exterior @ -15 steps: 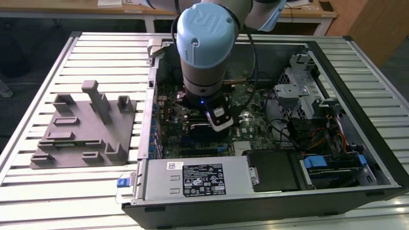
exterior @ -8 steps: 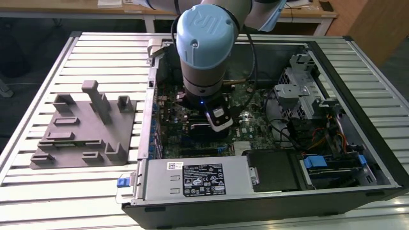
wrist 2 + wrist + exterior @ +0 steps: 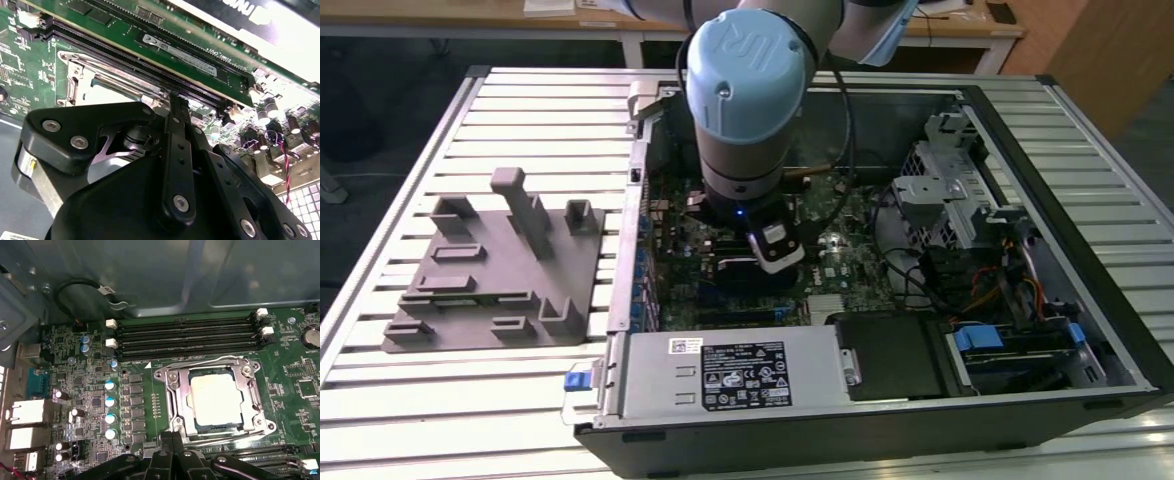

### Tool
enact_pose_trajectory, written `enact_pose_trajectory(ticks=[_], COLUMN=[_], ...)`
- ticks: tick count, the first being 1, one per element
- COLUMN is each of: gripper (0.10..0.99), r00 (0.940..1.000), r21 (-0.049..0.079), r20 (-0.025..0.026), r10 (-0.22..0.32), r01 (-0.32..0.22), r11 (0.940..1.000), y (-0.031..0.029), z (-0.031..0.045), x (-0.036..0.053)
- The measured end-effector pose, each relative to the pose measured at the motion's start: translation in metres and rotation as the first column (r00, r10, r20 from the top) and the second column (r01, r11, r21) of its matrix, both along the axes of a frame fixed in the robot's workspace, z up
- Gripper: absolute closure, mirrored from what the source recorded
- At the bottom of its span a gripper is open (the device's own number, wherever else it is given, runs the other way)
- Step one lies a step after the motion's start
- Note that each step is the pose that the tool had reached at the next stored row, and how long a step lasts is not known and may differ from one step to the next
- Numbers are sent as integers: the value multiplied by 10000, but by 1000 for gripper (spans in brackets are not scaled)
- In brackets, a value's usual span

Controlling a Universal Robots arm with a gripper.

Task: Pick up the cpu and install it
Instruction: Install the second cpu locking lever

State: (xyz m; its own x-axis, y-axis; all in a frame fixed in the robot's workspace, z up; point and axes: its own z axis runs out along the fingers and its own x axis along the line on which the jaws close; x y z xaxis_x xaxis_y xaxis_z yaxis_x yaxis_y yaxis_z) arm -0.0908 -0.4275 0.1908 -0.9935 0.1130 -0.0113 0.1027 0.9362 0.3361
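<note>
The pale silver-grey square cpu (image 3: 216,401) already sits inside its metal socket frame (image 3: 172,390) — just beyond the black hand (image 3: 172,436), whose fingers are pressed together, holding nothing.

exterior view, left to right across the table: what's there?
Grey moulded fixture → arm with gripper down over the motherboard → drive cage at the open case's right side.
</note>
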Motion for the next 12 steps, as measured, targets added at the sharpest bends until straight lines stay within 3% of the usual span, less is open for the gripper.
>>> enact_pose_trajectory(ticks=[12], gripper=[980], r00=[10000], r21=[-6], r20=[-1], r10=[0], r01=[0], r11=[10000], y=[6], z=[-48], x=[-15])
